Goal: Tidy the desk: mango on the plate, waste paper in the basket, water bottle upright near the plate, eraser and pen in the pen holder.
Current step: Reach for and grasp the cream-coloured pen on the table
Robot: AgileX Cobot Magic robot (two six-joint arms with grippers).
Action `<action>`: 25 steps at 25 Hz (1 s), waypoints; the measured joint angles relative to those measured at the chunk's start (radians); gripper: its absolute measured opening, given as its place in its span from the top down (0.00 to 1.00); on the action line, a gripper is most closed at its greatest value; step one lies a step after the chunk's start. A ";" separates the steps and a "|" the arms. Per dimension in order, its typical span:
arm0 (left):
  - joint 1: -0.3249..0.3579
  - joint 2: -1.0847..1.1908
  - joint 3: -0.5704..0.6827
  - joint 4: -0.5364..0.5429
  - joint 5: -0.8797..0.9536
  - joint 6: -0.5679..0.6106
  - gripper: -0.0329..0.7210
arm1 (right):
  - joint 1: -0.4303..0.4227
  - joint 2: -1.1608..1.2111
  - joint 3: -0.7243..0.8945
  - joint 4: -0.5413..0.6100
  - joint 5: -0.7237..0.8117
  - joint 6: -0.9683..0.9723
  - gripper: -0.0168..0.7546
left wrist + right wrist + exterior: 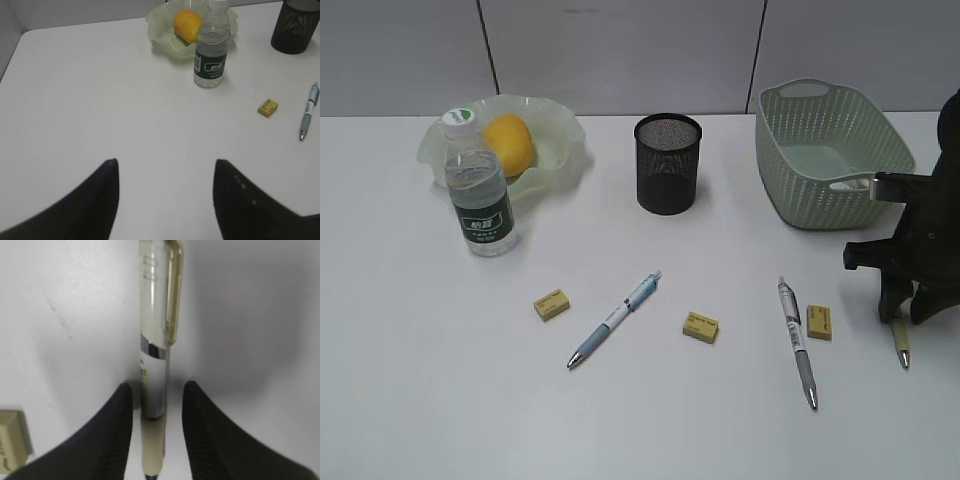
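basket (790, 150): the landmark, at the back right of the desk; no waste paper visible in it or on the desk.
plate (565, 150): well to the left of the basket, holding the mango (509, 143).
water bottle (478, 195): upright, just in front of the plate, far left of the basket.
pen holder (668, 163): between plate and basket, looks empty.
right gripper (158, 405): in front of the basket, low over the desk, fingers straddling a yellow-clipped pen (156, 355); both fingers stand off the barrel, so the pen is not gripped yet.
left gripper (165, 180): far left of the basket, jaws apart, holding nothing.
pen handling: probably light, stiff, smooth and apt to roll or swivel; take it mid-barrel, near the rubbery sleeve.
other pens: a grey pen (797, 340) and a blue pen (616, 318) lie in front and to the left of the basket.
erasers: three, one (819, 322) just beside the grey pen.
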 joint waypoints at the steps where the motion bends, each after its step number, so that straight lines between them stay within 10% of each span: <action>1: 0.000 0.000 0.000 0.000 0.000 0.000 0.35 | 0.000 0.000 0.000 0.000 -0.002 0.000 0.62; 25: 0.000 0.000 0.000 0.000 0.000 0.000 0.35 | 0.000 0.024 -0.012 0.011 0.018 -0.010 0.83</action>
